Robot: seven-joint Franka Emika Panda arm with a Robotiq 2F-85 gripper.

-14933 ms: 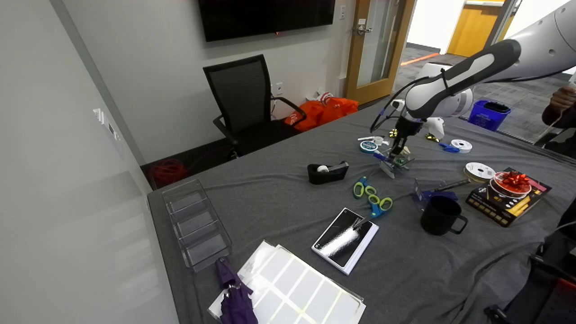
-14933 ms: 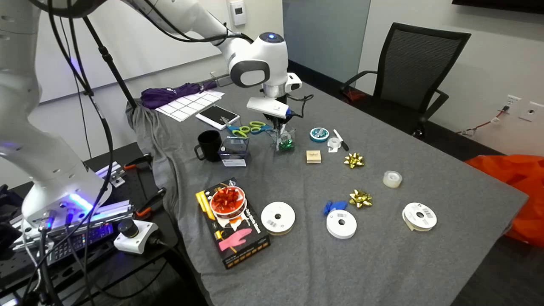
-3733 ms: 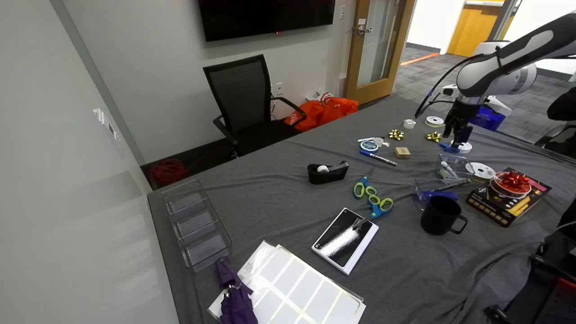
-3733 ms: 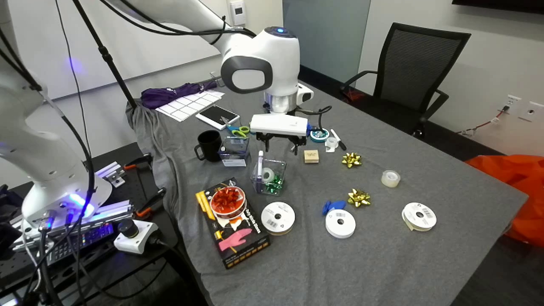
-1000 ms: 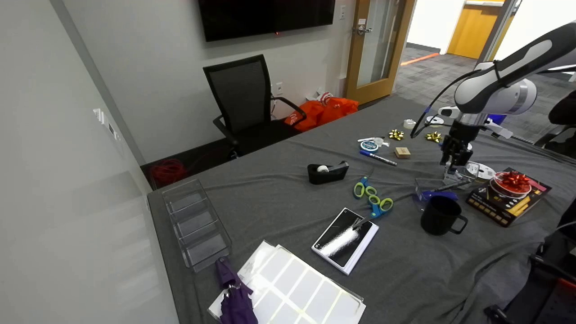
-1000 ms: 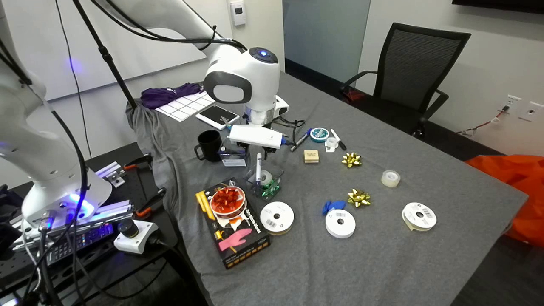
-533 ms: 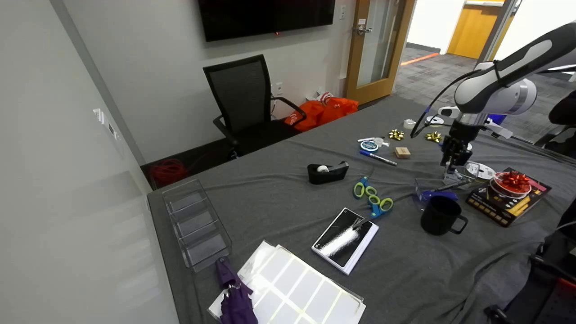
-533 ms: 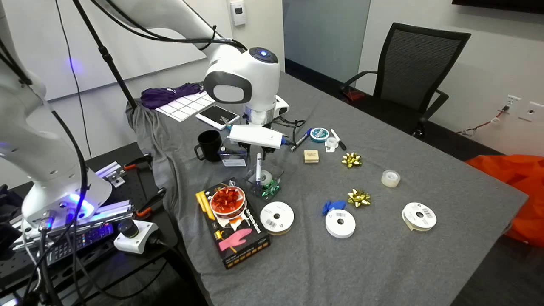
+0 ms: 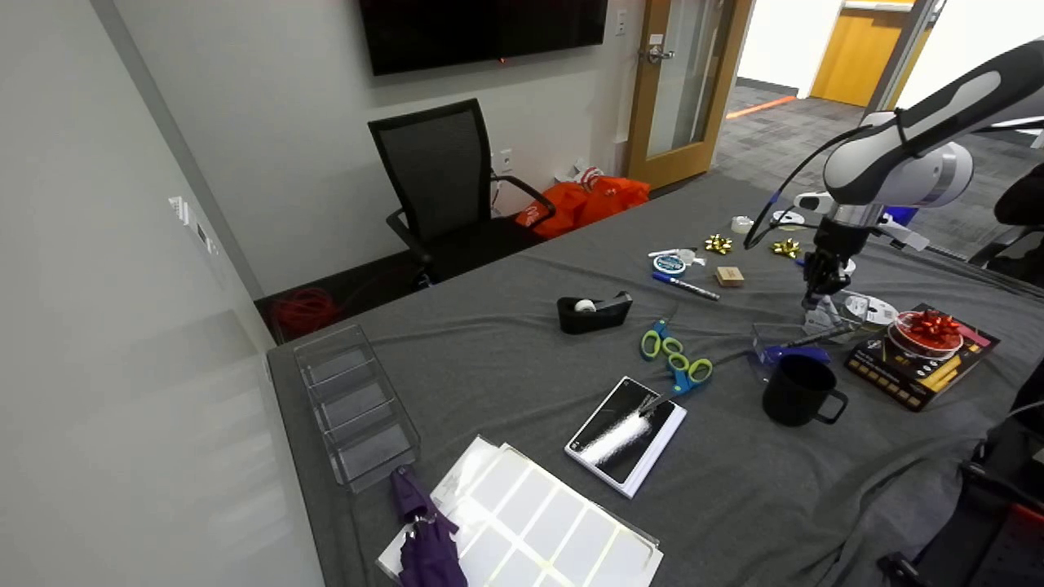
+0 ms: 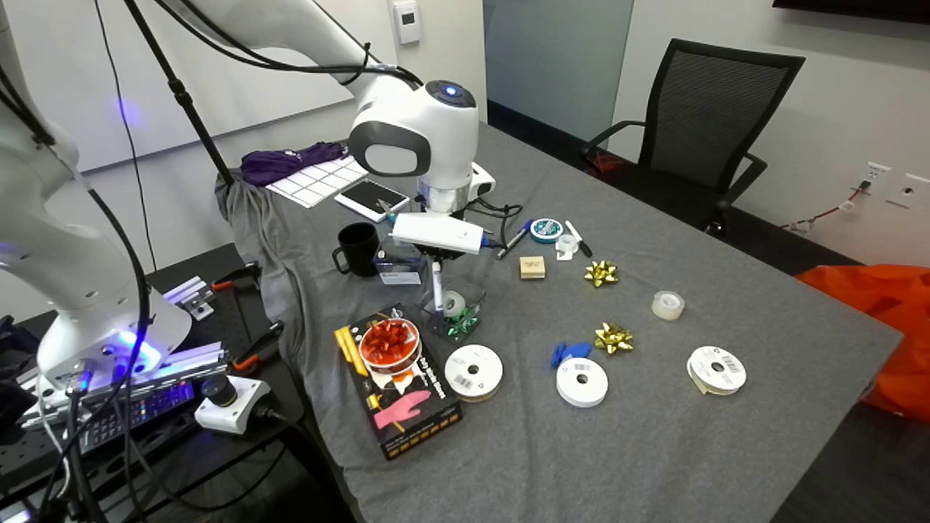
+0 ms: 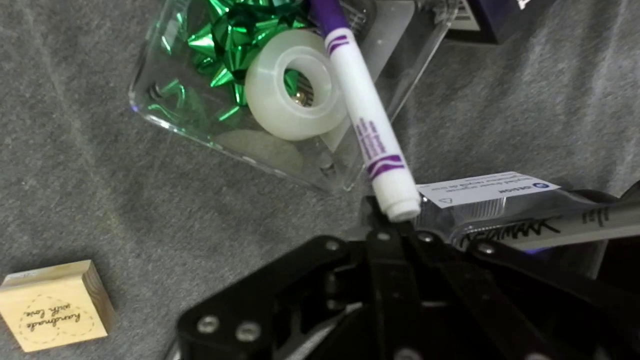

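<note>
My gripper (image 11: 395,227) is shut at the upper end of a white marker (image 11: 367,110) with purple bands. That end overlaps the fingertips in the wrist view, and whether they touch is unclear; I see no grip around it. The marker leans up out of a clear plastic bin (image 11: 175,125), which also holds a tape roll (image 11: 265,90) and a shiny green bow (image 11: 235,40). Beside the fingers lies another clear bin with a white label (image 11: 490,187) and a grey pen (image 11: 560,225) across it. In an exterior view the gripper (image 9: 811,302) hangs over the bin's edge.
A black mug (image 10: 360,247) stands near the labelled bin. The black box (image 10: 418,414) with a red bow (image 10: 389,341) and a ribbon spool (image 10: 472,381) are close to the bin. A wooden block (image 11: 55,310) and a blue marker (image 9: 685,285) lie on the table.
Over the last half second the jaws have closed and the white marker's upper end has shifted slightly sideways. Much earlier, the gripper was at the clear bin near the scissors; the bin has moved since.
</note>
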